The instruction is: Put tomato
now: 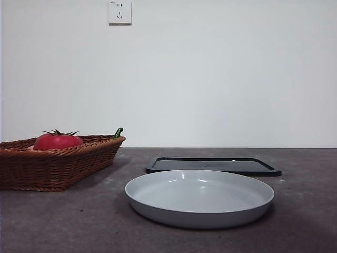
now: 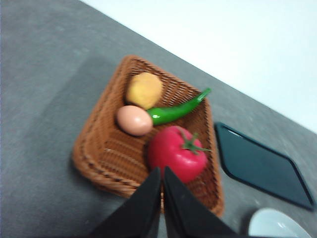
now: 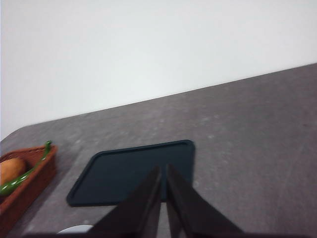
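The tomato (image 2: 177, 154) is crowded in the basket (image 2: 99, 148) by an egg (image 2: 134, 120) and a green pepper (image 2: 174, 110); both pincers, left (image 2: 162, 174) and right (image 3: 163, 171), are pressed shut, empty.

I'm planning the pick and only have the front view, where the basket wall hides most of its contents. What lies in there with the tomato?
Observer: In the left wrist view, the tomato shares the basket with an egg, a yellow rounded fruit and a green pepper.
Operator: Is anything resting on the tomato?
Observer: Nothing lies on top of it; its stem faces up, and the pepper lies just beside it.
Operator: Where is the left gripper?
Observer: The left gripper is held back short of the basket, pointing toward it, jaws shut.
Operator: And the right one?
Observer: The right gripper is held back short of the dark tray, jaws also shut.
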You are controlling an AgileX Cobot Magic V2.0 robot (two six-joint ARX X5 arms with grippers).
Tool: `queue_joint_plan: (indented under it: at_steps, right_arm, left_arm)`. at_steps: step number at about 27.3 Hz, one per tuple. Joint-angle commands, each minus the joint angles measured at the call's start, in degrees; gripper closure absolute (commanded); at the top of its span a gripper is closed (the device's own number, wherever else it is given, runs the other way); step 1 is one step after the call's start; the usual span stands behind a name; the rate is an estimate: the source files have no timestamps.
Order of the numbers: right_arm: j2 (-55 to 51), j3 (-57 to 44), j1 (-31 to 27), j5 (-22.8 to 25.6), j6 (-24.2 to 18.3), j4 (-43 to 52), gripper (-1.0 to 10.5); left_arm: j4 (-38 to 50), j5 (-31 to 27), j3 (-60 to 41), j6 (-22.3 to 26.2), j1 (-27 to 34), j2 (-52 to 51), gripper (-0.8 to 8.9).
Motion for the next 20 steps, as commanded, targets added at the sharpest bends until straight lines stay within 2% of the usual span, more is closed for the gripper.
queue_joint_plan:
  at_steps: [1,10,13,20]
  right_arm:
    - [4.8,5.6,0.0,-2.6,-3.5,-2.7,9.4]
    - [20.5,23.1,0.0,-13.0,-11.4,-20.3,9.4]
    - [25.1,28.4,0.2,-16.4,-14.9,-26.9,9.4]
    - [31.2,36.0,4.7,-19.1,-19.5,-37.0,9.4]
  left_arm:
    - [-3.8,2.0,6.3,7.1,0.1,4.6,8.03]
    - [-15.8,12.1,22.4,19.2,-0.1,20.0,8.04]
    - [-19.3,15.5,26.6,20.9,-0.5,24.3,8.04]
    - [-27.5,20.5,33.4,24.7,-3.9,30.5,8.04]
